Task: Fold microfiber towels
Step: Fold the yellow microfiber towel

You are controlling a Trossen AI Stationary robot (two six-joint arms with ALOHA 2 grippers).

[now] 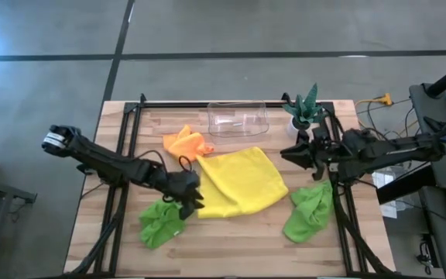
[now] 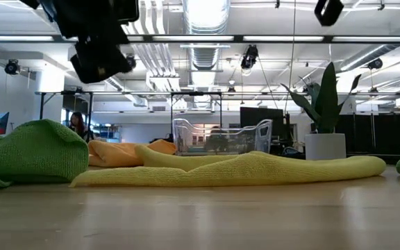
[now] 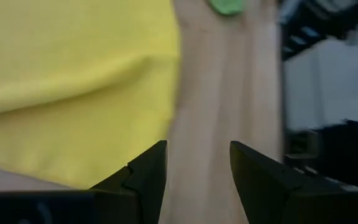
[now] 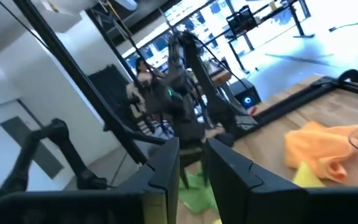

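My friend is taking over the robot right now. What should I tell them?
Left gripper: open, empty, at the yellow towel's near-left corner.
Right gripper: empty, raised off the towel's far-right corner, fingers a narrow gap apart.
Towels: yellow one spread nearly flat mid-table, not folded. Orange towel bunched at its far-left corner. One green towel crumpled near left, the other green towel crumpled near right.
Also there: clear bin and potted plant along the far edge.
Done: no towel folded.
Left: fold all four.
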